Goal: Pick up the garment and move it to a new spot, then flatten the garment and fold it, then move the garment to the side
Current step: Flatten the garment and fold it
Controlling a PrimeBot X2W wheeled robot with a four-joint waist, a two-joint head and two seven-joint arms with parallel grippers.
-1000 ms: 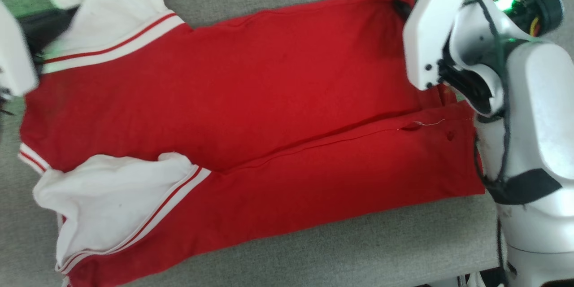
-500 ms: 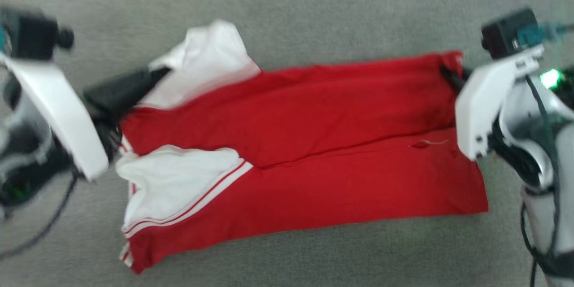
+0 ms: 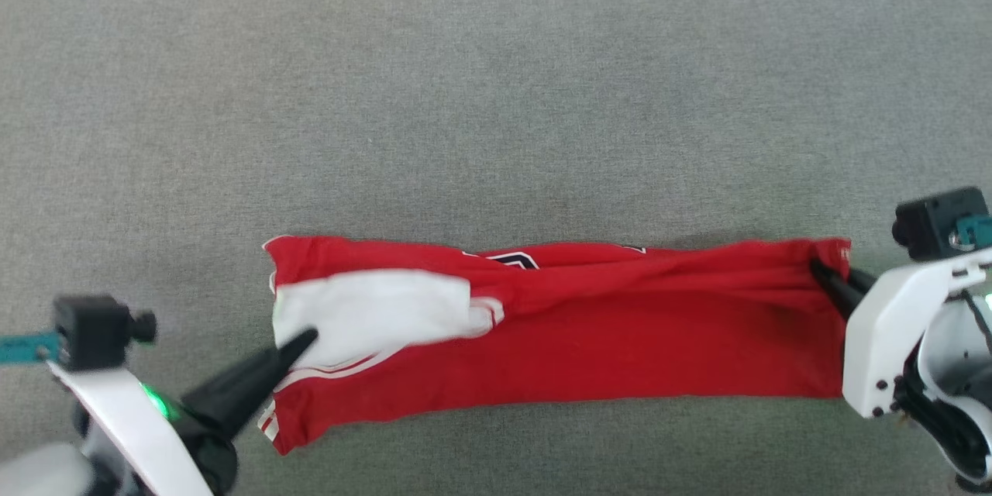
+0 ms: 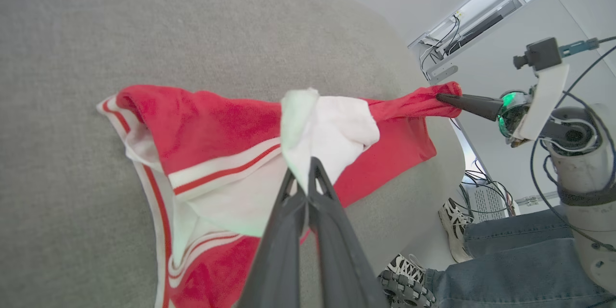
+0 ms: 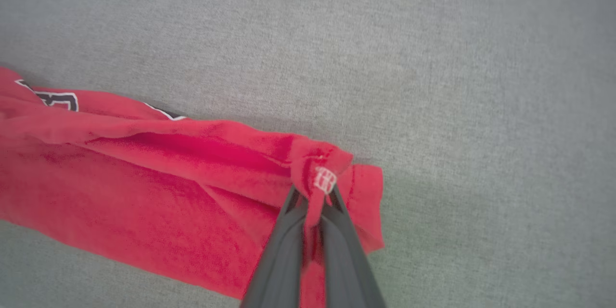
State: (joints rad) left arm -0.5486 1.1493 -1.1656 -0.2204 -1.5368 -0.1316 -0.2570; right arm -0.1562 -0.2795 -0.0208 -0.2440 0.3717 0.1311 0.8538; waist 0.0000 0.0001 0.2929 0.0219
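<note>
Head view: the garment [image 3: 589, 341] lies as a long red band across the lower half of the grey cloth surface [image 3: 496, 93], running left to right between my two hands. It is folded lengthwise. The near part is flat on the surface, and the far edge is drawn into a ridge of creases.

My left gripper [image 3: 306, 337]: fingers pressed together, no gap between them that I can see. The tips pinch a bunch of the white sleeve [image 3: 372, 314] at the garment's left end. In the left wrist view the white cloth rises out of the closed tips in a small tuft. Red-and-white striped trim [image 4: 221, 173] curves below and to the left of it.

My right gripper [image 3: 818, 267]: fingers likewise closed, clamped on the far right corner of the red hem. In the right wrist view a fold of red cloth is wedged between the two fingers. A small white label [image 5: 325, 179] sits just above the tips.

A strip of dark, white-outlined lettering [image 3: 513, 258] peeks out along the far edge, near the middle of the band.

The cloth between my two grips looks taut along the far edge. Both pinched ends seem to be lifted a little off the surface, but I cannot tell how far.

Left wrist view, beyond the surface's edge: a person's legs in blue jeans [image 4: 505, 260] and patterned black-and-white sneakers [image 4: 452, 211], well apart from the garment.
</note>
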